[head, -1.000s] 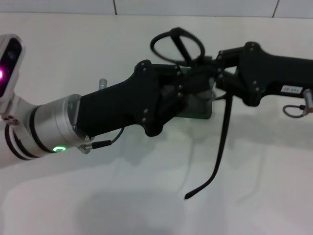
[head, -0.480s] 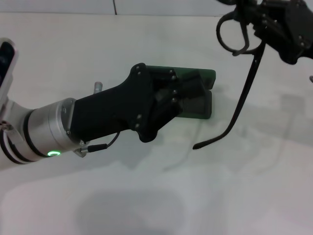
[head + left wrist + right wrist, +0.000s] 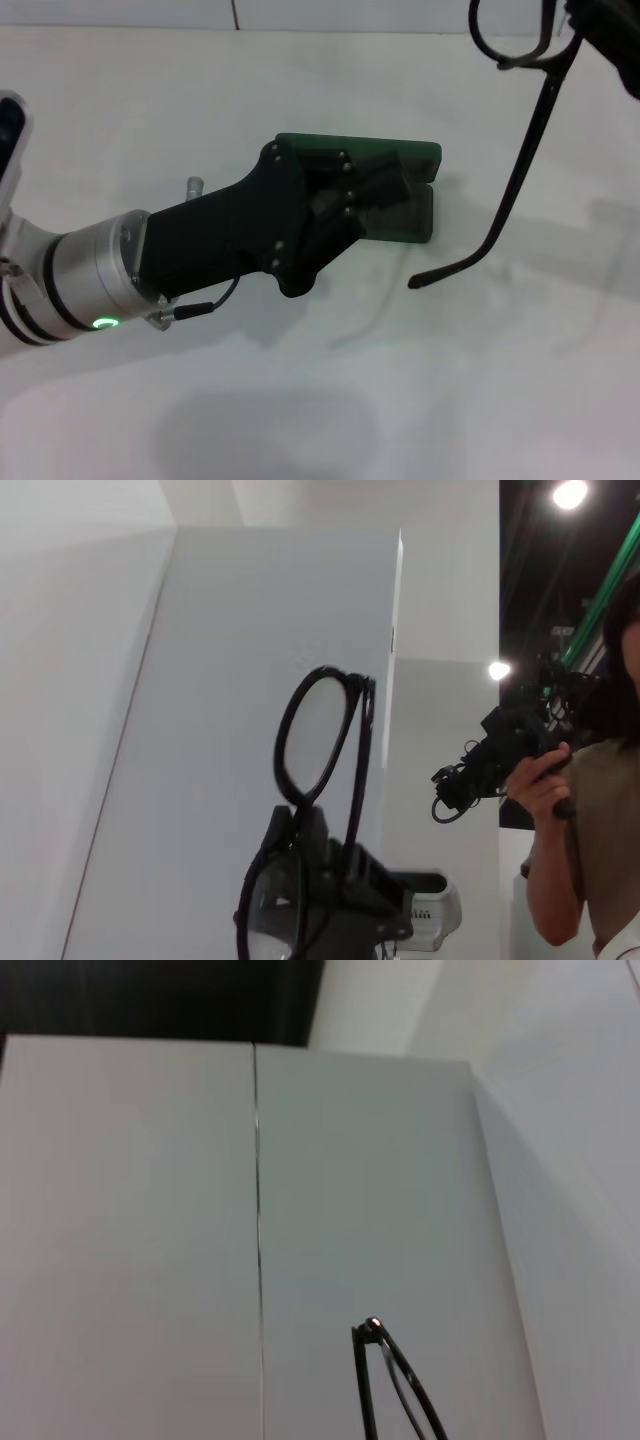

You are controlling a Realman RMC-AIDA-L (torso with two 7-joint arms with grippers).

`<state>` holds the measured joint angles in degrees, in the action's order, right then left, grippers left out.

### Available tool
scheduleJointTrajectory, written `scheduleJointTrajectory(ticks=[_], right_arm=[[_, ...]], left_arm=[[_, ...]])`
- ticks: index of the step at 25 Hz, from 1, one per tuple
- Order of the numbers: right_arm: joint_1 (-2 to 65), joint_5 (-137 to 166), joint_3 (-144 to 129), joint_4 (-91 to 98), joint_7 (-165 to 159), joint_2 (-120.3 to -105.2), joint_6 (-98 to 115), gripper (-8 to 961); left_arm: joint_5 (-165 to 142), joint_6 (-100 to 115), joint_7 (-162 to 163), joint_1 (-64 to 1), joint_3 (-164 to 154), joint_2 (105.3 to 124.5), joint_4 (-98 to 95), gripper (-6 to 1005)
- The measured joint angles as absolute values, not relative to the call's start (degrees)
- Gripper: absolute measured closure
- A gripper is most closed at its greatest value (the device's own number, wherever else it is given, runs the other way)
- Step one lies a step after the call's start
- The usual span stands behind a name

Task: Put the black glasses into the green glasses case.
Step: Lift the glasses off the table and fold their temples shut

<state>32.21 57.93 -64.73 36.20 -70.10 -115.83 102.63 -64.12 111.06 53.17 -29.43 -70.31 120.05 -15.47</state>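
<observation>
The green glasses case point(image 3: 408, 168) lies open on the white table, lid raised at the far side. My left gripper point(image 3: 352, 205) reaches in from the left and is shut in the air above the case's left part, covering it. My right gripper point(image 3: 597, 28), mostly cut off at the top right corner, is shut on the black glasses point(image 3: 527, 150) and holds them high, to the right of and above the case. One temple arm hangs down. The left wrist view shows the glasses point(image 3: 322, 742) upright in the right gripper point(image 3: 325, 865). A piece of the frame point(image 3: 392, 1378) shows in the right wrist view.
The white table point(image 3: 480, 380) stretches around the case. A white wall point(image 3: 350, 12) runs along its far edge. A person holding a camera point(image 3: 560, 810) stands beyond the table in the left wrist view.
My right gripper has lifted the black glasses up and to the right, away from the case. My left arm has drawn back slightly to the left, still above the case.
</observation>
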Motion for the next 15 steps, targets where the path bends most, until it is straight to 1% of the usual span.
scheduleJointTrajectory(ticks=[9,15], right_arm=[[32.1,53.5,-64.8,36.1,-69.5,-115.93,105.6,868],[34.8,52.3,-65.2,34.6,-67.2,-116.10,105.0,868]], left_arm=[[-65.1,110.7,53.3,-29.6,-70.7,120.06,-15.4,925],[-65.8,110.7,53.6,-32.3,-76.6,120.29,-15.4,925]])
